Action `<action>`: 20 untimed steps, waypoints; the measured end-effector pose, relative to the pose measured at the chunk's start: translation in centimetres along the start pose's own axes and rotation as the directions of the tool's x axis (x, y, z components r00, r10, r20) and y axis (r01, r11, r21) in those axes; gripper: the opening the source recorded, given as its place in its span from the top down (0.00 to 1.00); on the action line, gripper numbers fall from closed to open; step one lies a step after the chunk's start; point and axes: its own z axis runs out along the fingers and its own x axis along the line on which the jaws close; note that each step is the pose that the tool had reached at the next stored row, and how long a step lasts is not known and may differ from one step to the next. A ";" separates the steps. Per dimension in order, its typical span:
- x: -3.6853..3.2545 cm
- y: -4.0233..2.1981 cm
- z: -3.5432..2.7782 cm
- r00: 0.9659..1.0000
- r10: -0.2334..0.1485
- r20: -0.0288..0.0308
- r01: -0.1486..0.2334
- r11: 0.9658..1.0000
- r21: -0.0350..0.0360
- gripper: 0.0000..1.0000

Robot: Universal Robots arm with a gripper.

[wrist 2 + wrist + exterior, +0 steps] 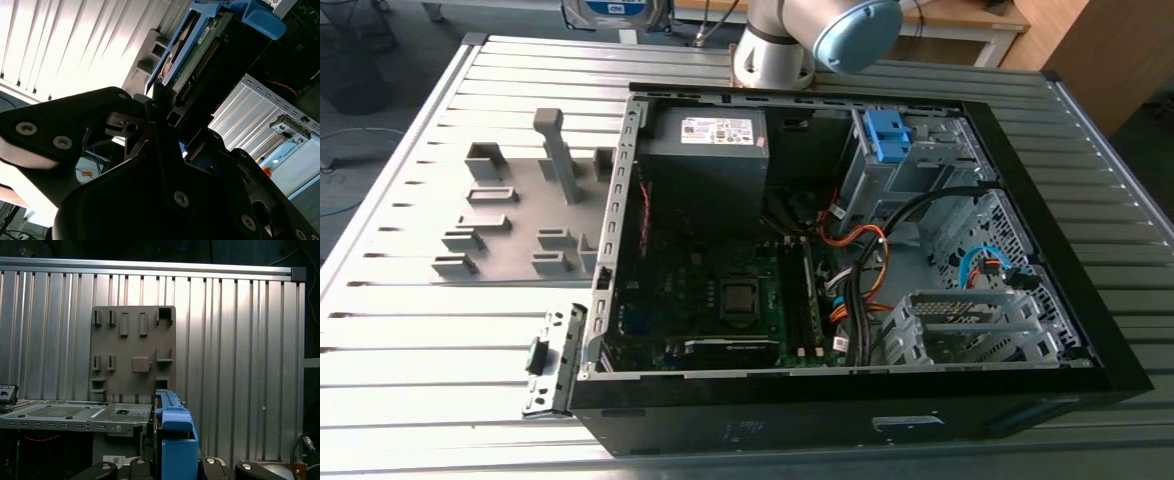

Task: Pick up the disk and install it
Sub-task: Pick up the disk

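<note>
My gripper [167,112] is shut on the disk [197,47], which it holds on edge by its upper end. In the second wrist view the disk's blue caddy frame, its green circuit board and a connector row reach away from the black fingers [155,100]. The first wrist view shows the disk [172,432] edge-on as a blue slab between the gripper's black links, high over the slatted table and beside the open computer case [75,415]. In the exterior view the open case [854,250] lies on its side, with a metal drive cage [914,165] at its far right corner.
A blue plastic part [886,135] sits at the top of the drive cage. A grey power-supply box [707,150], the motherboard [720,290] and orange and black cables [867,250] lie inside the case. A grey fixture plate [520,210] lies on the exterior view's left. The arm's base [781,50] stands behind the case.
</note>
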 end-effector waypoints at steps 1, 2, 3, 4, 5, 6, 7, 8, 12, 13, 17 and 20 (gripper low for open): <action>0.00 -0.10 0.00 1.000 0.000 0.000 0.000 1.000 0.000 0.64; 0.00 -0.20 -0.01 1.000 0.000 0.000 0.000 1.000 0.000 0.64; 0.01 -0.29 0.00 1.000 0.000 0.000 0.000 1.000 0.000 0.64; 0.01 -0.38 -0.01 1.000 0.000 0.000 0.000 1.000 0.000 0.64; 0.01 -0.47 -0.01 1.000 0.000 0.000 0.000 1.000 0.000 0.64; 0.01 -0.56 -0.01 1.000 0.000 0.000 0.000 1.000 0.000 0.64; 0.01 -0.65 -0.01 1.000 0.000 0.000 0.000 1.000 0.000 0.64; 0.02 -0.75 -0.01 1.000 0.000 0.000 0.000 1.000 0.000 0.64; 0.03 -1.14 -0.02 1.000 0.000 0.000 0.000 1.000 0.000 0.64; 0.03 -1.25 -0.03 1.000 0.000 0.000 0.000 1.000 0.000 0.64; 0.03 -1.70 -0.04 1.000 0.000 0.000 0.000 1.000 0.000 0.64; 0.04 -2.03 -0.04 1.000 0.000 0.000 0.000 1.000 0.000 0.64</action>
